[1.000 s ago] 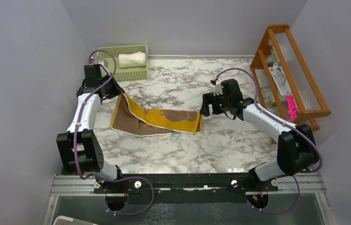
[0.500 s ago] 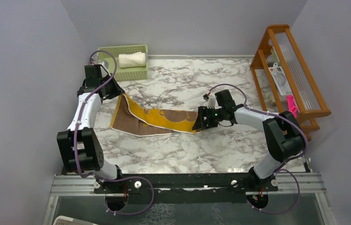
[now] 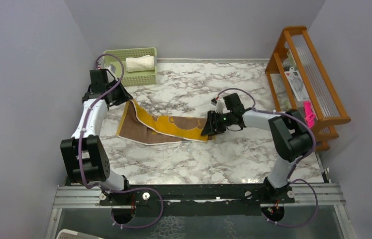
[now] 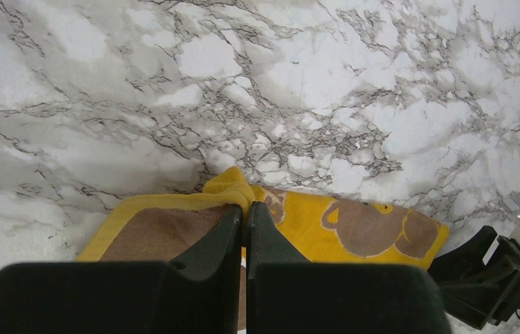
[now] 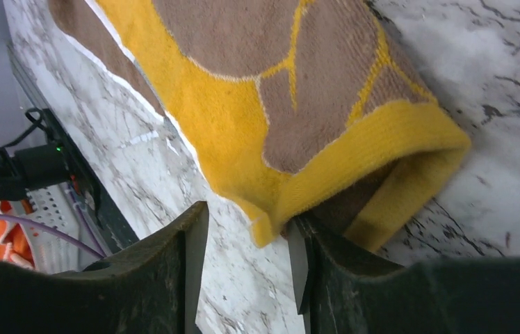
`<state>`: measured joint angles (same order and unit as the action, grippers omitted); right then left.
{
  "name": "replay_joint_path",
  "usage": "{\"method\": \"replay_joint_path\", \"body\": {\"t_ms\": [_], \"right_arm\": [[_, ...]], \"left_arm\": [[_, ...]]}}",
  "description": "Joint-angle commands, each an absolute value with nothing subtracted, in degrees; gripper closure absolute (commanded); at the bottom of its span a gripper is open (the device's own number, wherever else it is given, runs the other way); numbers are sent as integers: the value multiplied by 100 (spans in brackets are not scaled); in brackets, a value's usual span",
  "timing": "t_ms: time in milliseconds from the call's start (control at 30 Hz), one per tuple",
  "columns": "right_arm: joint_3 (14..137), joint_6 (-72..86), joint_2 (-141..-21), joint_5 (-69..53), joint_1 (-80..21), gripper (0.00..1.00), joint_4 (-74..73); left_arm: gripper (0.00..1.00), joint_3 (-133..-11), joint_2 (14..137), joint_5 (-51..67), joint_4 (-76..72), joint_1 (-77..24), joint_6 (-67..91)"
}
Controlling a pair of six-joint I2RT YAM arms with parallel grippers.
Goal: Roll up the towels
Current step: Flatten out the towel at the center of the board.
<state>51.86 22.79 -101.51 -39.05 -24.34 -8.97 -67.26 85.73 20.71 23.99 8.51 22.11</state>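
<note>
Two towels are in view. The yellow towel (image 3: pixel 174 127) lies mostly flat on the table (image 3: pixel 199 159), stretched between the two grippers. The left gripper (image 4: pixel 245 207) is clamped on its far left corner, fingers pressed together with a small peak of cloth bunched just ahead of the tips. That corner is lifted off the marble, and the rest of the towel slopes down and away toward the other arm.

The right gripper (image 5: pixel 247 223) is at the opposite end, low to the table, with its fingers spread apart and gripping nothing. Right in front of them the towel's end is doubled over into a thick yellow lip. The lip's near corner sits in the gap between the fingers. One finger (image 5: pixel 313 257) lies against the fold's open edge, and the other is over bare marble beside the hem. Brown patches on the cloth run away ahead of this gripper.

The white towel (image 3: pixel 139 63) lies rolled in the basket (image 3: pixel 129 51), just beyond the left gripper and well apart from the right one.
</note>
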Motion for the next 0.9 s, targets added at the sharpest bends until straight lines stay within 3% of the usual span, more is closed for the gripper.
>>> {"method": "replay_joint_path", "body": {"t_ms": [0,67,167,200,500,867], "right_arm": [[5525,2353,-10499,-4233,-2584,59,-694],[5583,2371,-10590,-4297,-2617,68,-675],[5554,2431,-10517,-4426,-2628,96,-589],[5533,2457,-10432,-4492,-2621,99,-547],[5571,2546,-8498,-4706,-2045,99,-408],[4266,2856,-6209,-5577,-2034,99,-180]], "left_arm": [[100,-6682,8578,2248,2241,879,2145],[100,-6685,8558,2240,2243,879,2151],[100,-6706,8493,2232,2243,899,2173],[100,-6728,8458,2236,2243,918,2197],[100,-6651,7267,2291,2235,1116,2578],[100,-4617,4596,1969,2427,1110,3264]]}}
